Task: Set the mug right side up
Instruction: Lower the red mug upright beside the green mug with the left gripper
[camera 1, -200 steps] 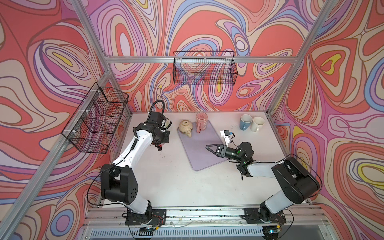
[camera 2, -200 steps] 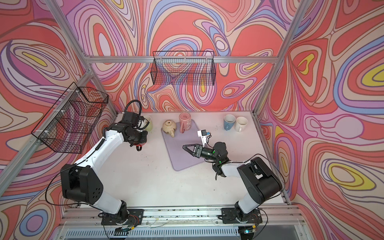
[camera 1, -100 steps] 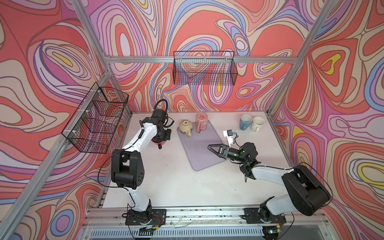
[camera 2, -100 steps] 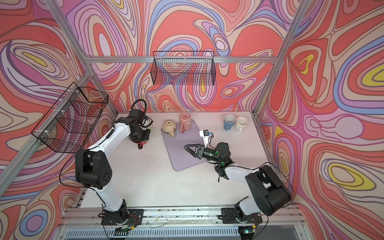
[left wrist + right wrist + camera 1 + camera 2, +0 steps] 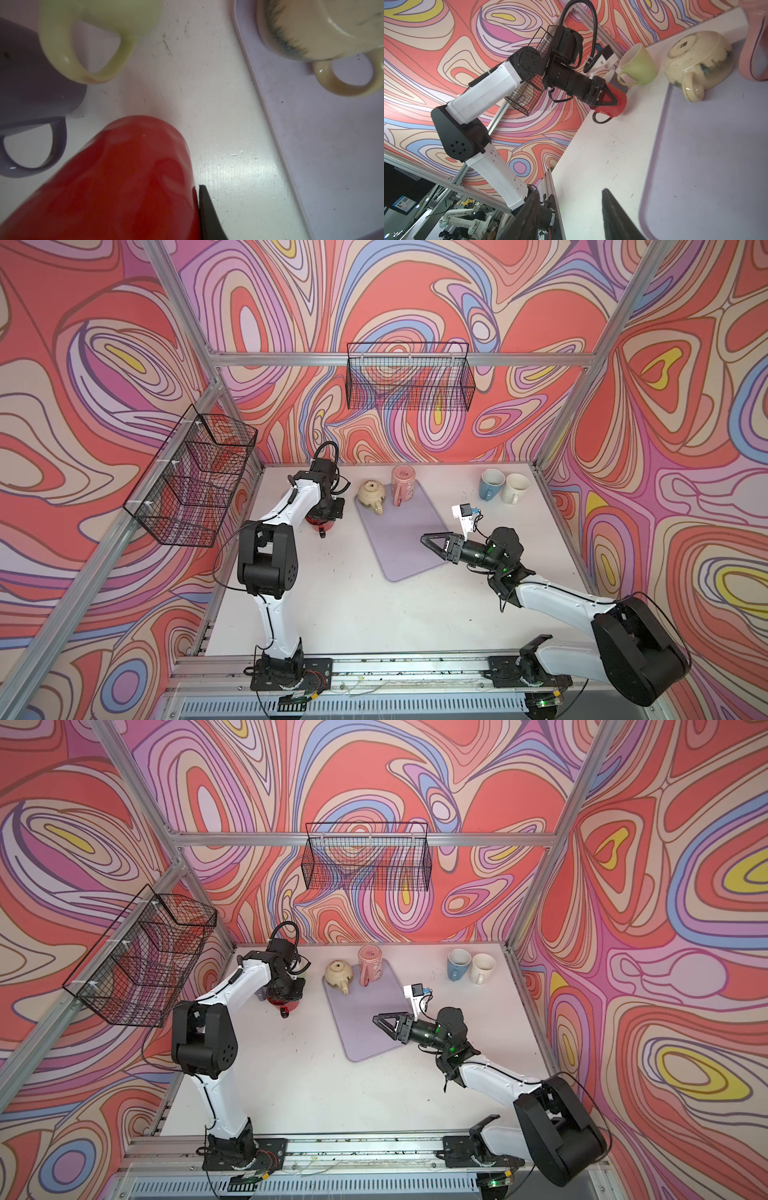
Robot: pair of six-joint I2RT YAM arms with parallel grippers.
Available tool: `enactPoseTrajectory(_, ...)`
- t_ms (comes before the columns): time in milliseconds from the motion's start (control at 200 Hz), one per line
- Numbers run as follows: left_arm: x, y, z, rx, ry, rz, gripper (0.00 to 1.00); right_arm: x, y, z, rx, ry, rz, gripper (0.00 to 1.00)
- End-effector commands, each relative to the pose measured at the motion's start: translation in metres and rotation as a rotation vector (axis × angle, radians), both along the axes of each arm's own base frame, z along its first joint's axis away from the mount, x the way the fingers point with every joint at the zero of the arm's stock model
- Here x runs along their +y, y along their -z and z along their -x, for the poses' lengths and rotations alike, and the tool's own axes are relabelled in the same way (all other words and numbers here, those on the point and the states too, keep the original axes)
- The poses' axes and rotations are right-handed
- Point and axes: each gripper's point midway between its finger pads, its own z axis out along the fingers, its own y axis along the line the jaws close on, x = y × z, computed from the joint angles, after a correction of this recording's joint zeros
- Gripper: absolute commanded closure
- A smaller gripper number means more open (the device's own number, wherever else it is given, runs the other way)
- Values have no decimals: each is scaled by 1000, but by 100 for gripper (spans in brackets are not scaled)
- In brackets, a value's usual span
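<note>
We see the left gripper clamped on the red mug, which sits tilted beside the green mug, just off the mat. The right gripper hovers over the mat, jaws apart.

Place: a robotics lab, inside a closed test cell.
Frame: aluminium posts box in a white tabletop.
Walls: printed swirl panels on three sides.
Robots: a left arm and a right arm bolted to a front rail.
Fittings: wire baskets hang on the back and side panels.
Beyond: in the right wrist view, a dim room with more white robot arms and a poster.
</note>
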Motion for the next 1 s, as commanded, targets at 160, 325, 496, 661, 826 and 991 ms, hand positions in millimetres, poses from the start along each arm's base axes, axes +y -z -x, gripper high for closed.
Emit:
enactPoseTrajectory(160, 20, -1, -15, -12, -28, -40, 100, -3, 7, 2, 6, 6, 16, 51)
enactPoseTrajectory(325, 24, 6, -20, -11, -42, -28, 100, -3, 8, 3, 9, 3, 18, 51)
enactPoseTrajectory(496, 30, 6, -27, -20, -62, -6, 100, -2, 7, 2, 9, 3, 22, 51)
enactPoseTrajectory(661, 35, 9, -32, -17, -68, 0, 100, -2, 10, 1, 16, 3, 21, 51)
enactPoseTrajectory(826, 40, 14, -37, -12, -81, 9, 100, -2, 11, 0, 24, 8, 18, 51)
enactPoseTrajectory(991, 42, 19, -40, -6, -88, 15, 100, -2, 12, 0, 27, 10, 20, 51)
